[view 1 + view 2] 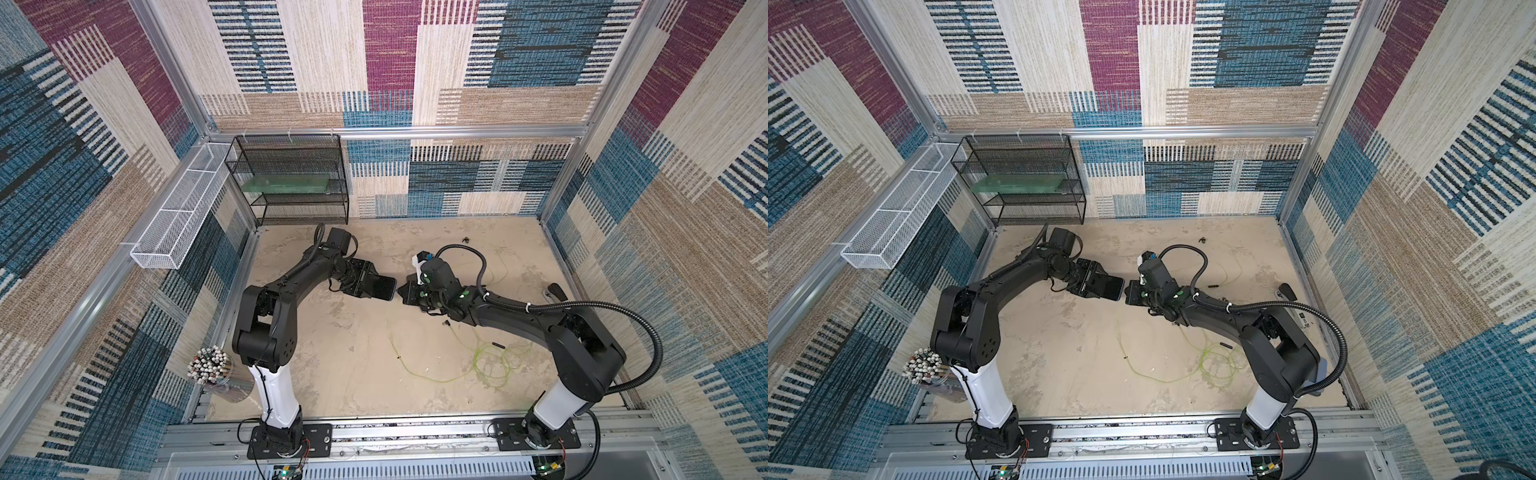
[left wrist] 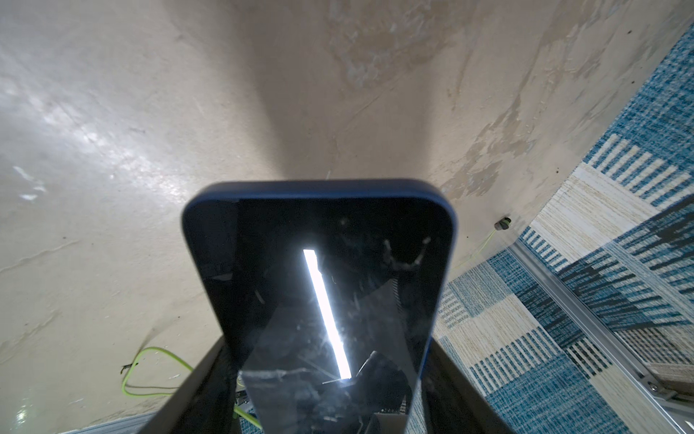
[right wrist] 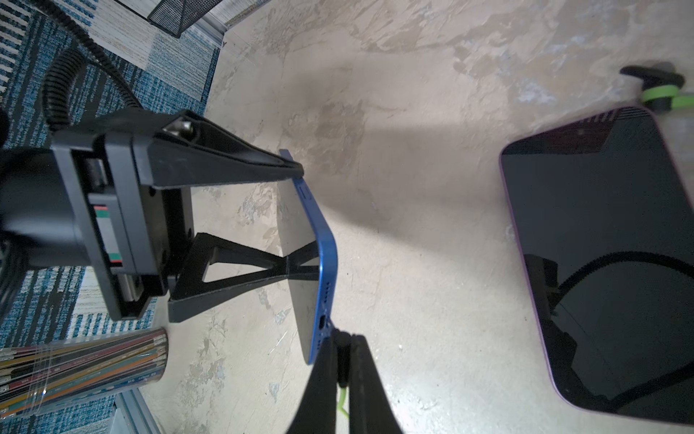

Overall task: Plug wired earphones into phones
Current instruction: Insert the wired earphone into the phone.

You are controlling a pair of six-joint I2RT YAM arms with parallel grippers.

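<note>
We see the left gripper (image 1: 368, 282) clamped across the long sides of the blue-edged phone (image 1: 386, 289), which it holds above the desk (image 1: 332, 353). The right gripper (image 3: 342, 340) is closed on a small black plug (image 3: 341, 357), whose tip sits just beside the port in that phone's bottom edge.

Loose loops of earphone cable (image 1: 494, 357) lie on the desk near the right arm's base. A pencil cup (image 1: 208, 361) stands at the left front corner, and a black mesh shelf (image 1: 291, 178) and a white mesh basket (image 1: 174, 224) line the back-left walls. The desk between the arm bases is open.

Only the right wrist view shows the purple-edged phone (image 3: 601, 244), which lies flat with its screen up. In both top views the right arm covers it.
</note>
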